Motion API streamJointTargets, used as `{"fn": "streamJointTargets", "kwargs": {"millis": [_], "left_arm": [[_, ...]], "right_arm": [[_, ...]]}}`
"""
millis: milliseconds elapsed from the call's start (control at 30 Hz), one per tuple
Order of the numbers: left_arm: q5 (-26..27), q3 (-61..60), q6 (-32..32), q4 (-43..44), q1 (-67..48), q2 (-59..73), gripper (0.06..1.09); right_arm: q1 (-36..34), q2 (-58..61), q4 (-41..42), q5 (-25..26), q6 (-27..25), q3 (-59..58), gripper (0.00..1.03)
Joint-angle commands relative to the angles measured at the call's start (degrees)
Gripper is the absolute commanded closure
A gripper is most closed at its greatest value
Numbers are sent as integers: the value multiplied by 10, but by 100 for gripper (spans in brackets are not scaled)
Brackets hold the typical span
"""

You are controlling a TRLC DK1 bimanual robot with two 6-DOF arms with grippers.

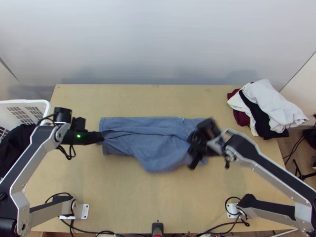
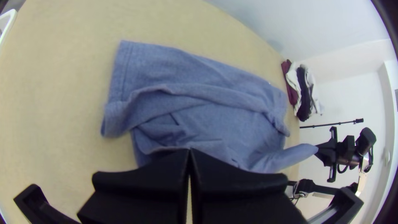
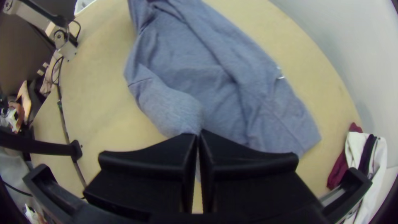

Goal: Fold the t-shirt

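The blue t-shirt [image 1: 158,138] lies in a long, partly folded strip across the middle of the table, with a loose part bulging towards the near edge. At its left end my left gripper [image 1: 102,137] is shut on the fabric. My right gripper [image 1: 194,149], blurred over the shirt's right part, is shut on a raised piece of it. In the left wrist view the shirt [image 2: 199,99] shows rumpled folds beyond the left gripper [image 2: 189,152]. The right wrist view shows the shirt [image 3: 224,83] and, pinching a sleeve-like part, the right gripper [image 3: 199,135].
A pile of white, black and dark red clothes [image 1: 268,110] sits at the table's right back corner. At the left edge stands a white basket [image 1: 45,103] with black cloth [image 1: 17,144] in it. Cables [image 1: 94,232] run along the near edge.
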Motion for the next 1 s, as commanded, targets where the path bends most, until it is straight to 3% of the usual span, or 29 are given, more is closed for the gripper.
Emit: {"fn": "streamJointTargets", "kwargs": {"millis": [0,433,967], "left_arm": [[0,65,15,-35,44,8,103],[0,161,73,-74,133,117,103],[-37,244,104,-76,200,283,103]], "right_arm": [[-135,31,-16,-1,-72,91,100],[-277,131,-2,-15,-150,129,100],[-374,240,58,-15,-185,130,100]]}}
